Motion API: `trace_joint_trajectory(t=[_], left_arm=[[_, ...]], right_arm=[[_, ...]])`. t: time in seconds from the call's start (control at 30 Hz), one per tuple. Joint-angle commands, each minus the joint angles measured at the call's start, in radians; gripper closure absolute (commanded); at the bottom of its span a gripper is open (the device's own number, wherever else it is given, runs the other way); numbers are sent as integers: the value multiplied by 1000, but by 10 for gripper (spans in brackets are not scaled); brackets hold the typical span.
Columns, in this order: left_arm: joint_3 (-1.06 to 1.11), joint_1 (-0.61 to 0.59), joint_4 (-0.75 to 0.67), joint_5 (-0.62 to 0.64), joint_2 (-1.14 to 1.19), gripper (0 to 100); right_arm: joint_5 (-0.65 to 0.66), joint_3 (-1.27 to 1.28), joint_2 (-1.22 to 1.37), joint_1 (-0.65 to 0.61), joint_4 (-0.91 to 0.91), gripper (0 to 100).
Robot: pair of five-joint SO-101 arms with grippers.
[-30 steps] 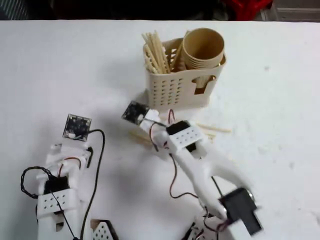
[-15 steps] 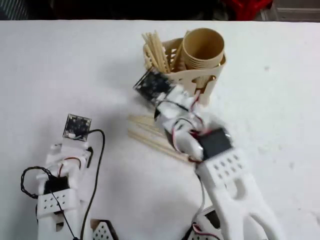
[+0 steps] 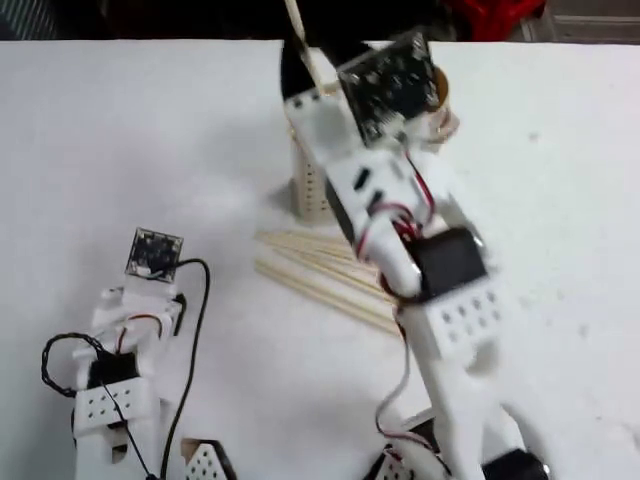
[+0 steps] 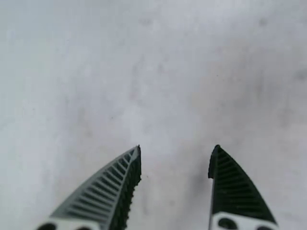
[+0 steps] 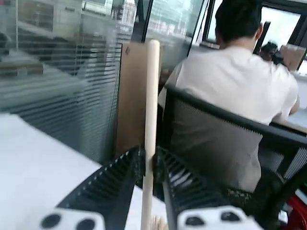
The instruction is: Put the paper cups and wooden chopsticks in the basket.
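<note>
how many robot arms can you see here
2. The left arm is folded at the high view's lower left; the right arm extends over the basket, right gripper clamped on a chopstick.

My right arm (image 3: 400, 215) hangs over the basket (image 3: 308, 185), a chopstick (image 3: 295, 25) poking up above it; loose chopsticks (image 3: 320, 280) lie on the table (image 3: 100, 120) alongside.

No readable text, labels, numbers or signs anywhere
</note>
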Motion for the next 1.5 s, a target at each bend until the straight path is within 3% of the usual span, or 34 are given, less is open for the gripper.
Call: trace_joint_trajectory(t=[0.0, 0.17, 0.33, 0.63, 0.87, 1.1, 1.3, 1.47], left_arm=[[-5, -5, -21, 5, -12, 766], [-5, -5, -21, 5, -12, 766], [-5, -5, -21, 5, -12, 766], [-5, -5, -21, 5, -12, 766], [-5, -5, -21, 5, -12, 766], [-5, -5, -21, 5, -12, 766], [-5, -5, -21, 5, -12, 766], [-5, -4, -21, 5, -12, 766]], right_arm=[[-15, -55, 116, 36, -200, 981], [-21, -20, 202, 91, -272, 981], [-135, 95, 194, 133, -314, 982], [-135, 259, 96, 165, -309, 975], [-135, 350, 33, 189, -309, 825], [-135, 440, -53, 191, -297, 892], [-124, 514, -298, 185, 48, 973], [98, 499, -443, 139, 390, 945]])
